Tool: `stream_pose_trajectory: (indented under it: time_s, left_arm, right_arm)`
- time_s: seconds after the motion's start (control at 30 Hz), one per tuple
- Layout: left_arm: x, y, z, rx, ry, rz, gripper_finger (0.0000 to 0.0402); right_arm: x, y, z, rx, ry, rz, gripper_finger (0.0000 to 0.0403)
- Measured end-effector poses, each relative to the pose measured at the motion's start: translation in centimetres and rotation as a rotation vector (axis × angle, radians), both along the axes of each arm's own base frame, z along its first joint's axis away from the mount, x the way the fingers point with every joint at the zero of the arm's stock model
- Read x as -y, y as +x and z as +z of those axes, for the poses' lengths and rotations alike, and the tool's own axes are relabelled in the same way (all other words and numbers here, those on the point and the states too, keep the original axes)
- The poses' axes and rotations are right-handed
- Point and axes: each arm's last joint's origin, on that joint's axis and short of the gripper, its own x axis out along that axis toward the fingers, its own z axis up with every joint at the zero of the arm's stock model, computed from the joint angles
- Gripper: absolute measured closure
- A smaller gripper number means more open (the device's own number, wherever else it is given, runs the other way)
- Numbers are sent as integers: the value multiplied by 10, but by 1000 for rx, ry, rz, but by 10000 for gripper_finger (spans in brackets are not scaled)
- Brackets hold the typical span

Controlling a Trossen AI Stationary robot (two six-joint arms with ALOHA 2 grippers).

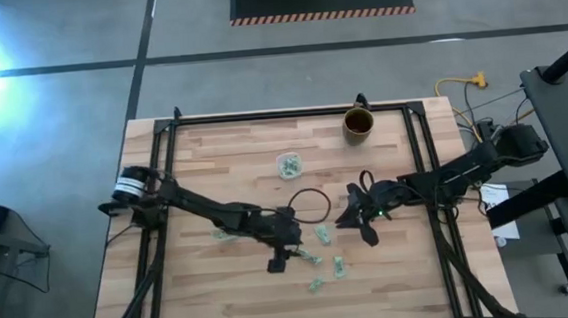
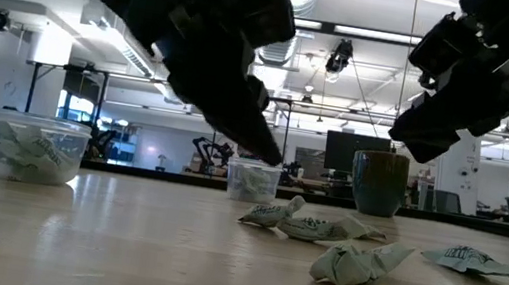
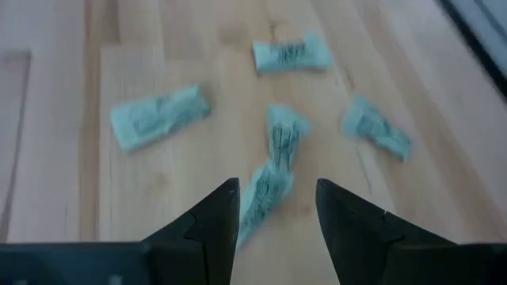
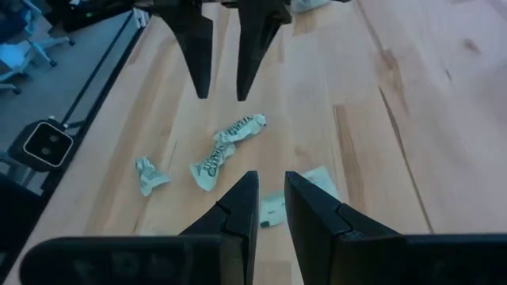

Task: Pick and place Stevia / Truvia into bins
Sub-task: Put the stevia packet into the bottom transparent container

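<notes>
The loose Stevia sachets [image 1: 321, 235] lie scattered at about 5 o'clock from the table's centre, between the two arms. They look feather-light, soft and already crumpled, thin enough to slide on the wood, so I judge a pinch across the raised, twisted middle of one will hold best. The left gripper [image 3: 276, 207] hangs above a crinkled sachet [image 3: 273, 162], fingers spread and empty. The right gripper [image 4: 268, 198] hovers near at 3 o'clock, fingers parted, holding nothing. One clear cup [image 2: 32, 145] holds several sachets; the second cup [image 1: 289, 166], at 12 o'clock, also holds some. The brown mug [image 1: 359, 124] stands behind.
</notes>
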Motion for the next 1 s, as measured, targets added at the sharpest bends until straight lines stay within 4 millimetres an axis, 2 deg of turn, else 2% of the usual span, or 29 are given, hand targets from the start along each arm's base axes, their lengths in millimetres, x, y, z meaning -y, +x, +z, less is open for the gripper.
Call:
stream_pose_trajectory:
  time_s: [0.2, 0.57, 0.73, 0.87, 1.0]
  left_arm:
    - [1, 6, -5, 8, 43, -28, 251]
    - [1, 8, -30, -51, 101, -59, 251]
    - [1, 9, -31, -49, 100, -49, 252]
    - [1, 9, -31, -59, 105, -34, 276]
    - [0, 8, -32, -76, 78, -2, 326]
  right_arm:
    - [0, -13, -4, -22, 68, 20, 346]
    - [3, -29, -7, -7, 103, 27, 346]
    - [4, -34, -5, 12, 106, 28, 346]
    - [4, -37, -6, 17, 110, 26, 346]
    - [5, -39, -7, 17, 113, 24, 346]
